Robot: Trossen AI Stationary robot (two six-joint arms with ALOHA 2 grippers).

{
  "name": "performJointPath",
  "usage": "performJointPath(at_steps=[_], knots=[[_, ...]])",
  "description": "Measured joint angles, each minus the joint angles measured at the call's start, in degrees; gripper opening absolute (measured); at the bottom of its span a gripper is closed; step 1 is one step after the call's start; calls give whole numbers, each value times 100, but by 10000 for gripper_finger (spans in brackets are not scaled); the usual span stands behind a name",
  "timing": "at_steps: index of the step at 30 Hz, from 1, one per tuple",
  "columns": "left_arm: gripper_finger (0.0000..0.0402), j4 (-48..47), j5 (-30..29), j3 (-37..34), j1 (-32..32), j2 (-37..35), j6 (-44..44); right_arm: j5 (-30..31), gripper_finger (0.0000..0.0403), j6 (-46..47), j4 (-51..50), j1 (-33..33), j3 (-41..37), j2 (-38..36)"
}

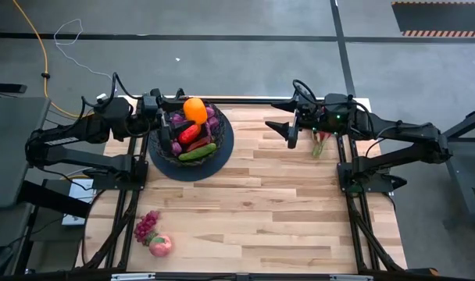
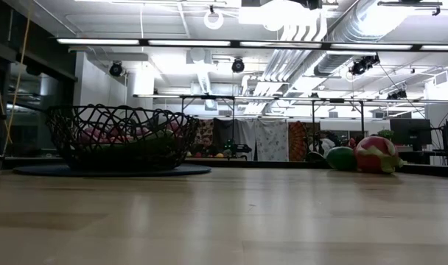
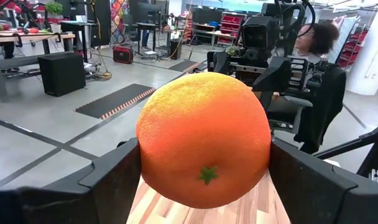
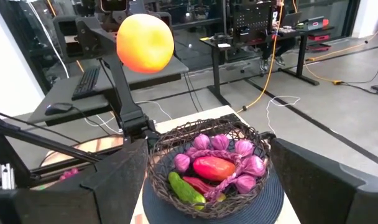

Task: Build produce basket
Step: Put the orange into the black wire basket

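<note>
Basket [image 1: 222, 148], a round black wire-mesh bowl on a dark round base, is sitting at the upper left of the wooden table [image 1: 269, 211] in the high view, and it is already holding a braided string of purple bulbs, a red-orange mango [image 4: 212, 168] and a green cucumber [image 4: 186, 190]. Directly above its rim, the orange [image 1: 194, 109] is being carried by the left gripper [image 1: 177, 113], whose two dark fingers are pressing on either side of the fruit, as the left wrist view shows, with the orange filling the centre of that frame. The step in hand appears to be placing the orange; doing it well probably means lowering it over a gap in the pile before releasing, since a round fruit dropped from height onto the mango or cucumber could roll out or knock its neighbours. The right gripper [image 1: 291, 133] is waiting at the upper centre-right of the high view, its fingers spread wide and holding nothing, pointing toward the basket. Just beside the right arm, a pink radish with green leaves [image 1: 319, 143] is lying on the table. At the lower left of the high view, a grape bunch [image 1: 146, 226] and a pink peach [image 1: 161, 246] are lying touching each other, not yet collected.
</note>
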Motion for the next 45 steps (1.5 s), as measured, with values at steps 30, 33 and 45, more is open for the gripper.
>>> performJointPath(at_steps=[30, 33, 45], knots=[[310, -4937, -806, 1014, 1113, 2432, -1938, 3, 330, 1, -98, 0, 0, 0], [310, -5057, -815, 1014, 1314, 2812, -1937, 4, 330, 2, -171, 2, 0, 0], [310, -3337, 65, 187, 1926, 3333, -2027, 4, 330, 152, -401, 0, 0, 0]])
